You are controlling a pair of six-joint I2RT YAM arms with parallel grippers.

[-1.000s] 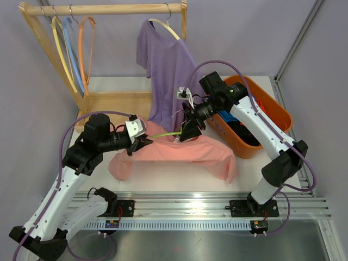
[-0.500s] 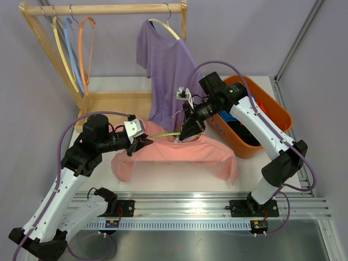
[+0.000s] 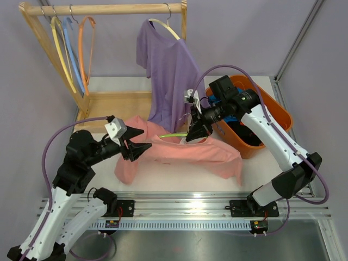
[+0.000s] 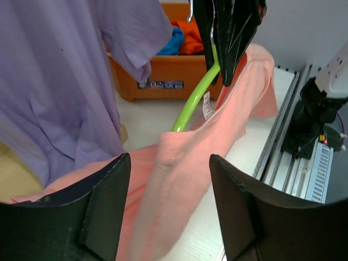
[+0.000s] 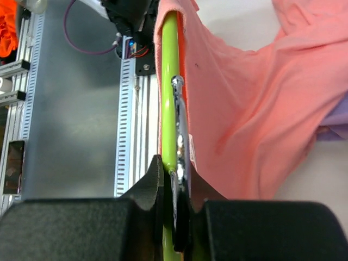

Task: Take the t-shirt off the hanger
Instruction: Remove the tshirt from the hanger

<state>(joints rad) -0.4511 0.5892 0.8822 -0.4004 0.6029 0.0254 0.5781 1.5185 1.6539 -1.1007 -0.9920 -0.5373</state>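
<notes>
Nearest us, the left pincer (image 3: 140, 148) stands wide open at the left edge of the pink t-shirt (image 3: 185, 155). Nothing is clamped between its fingers, though we cannot tell whether the cloth brushes them. The t-shirt lies bunched across the white surface (image 3: 179, 182), its collar end lifted and threaded on the green hanger (image 3: 173, 134). Just beyond, the right pincer (image 3: 194, 135) is closed tight on the hanger's neck beside its metal hook, holding it above the surface. Behind that arm sits an orange bin (image 3: 274, 111) of clothes. Farthest back, a purple t-shirt (image 3: 171, 76) hangs from the wooden rack (image 3: 103, 9), well apart from three bare hangers (image 3: 73, 54).
</notes>
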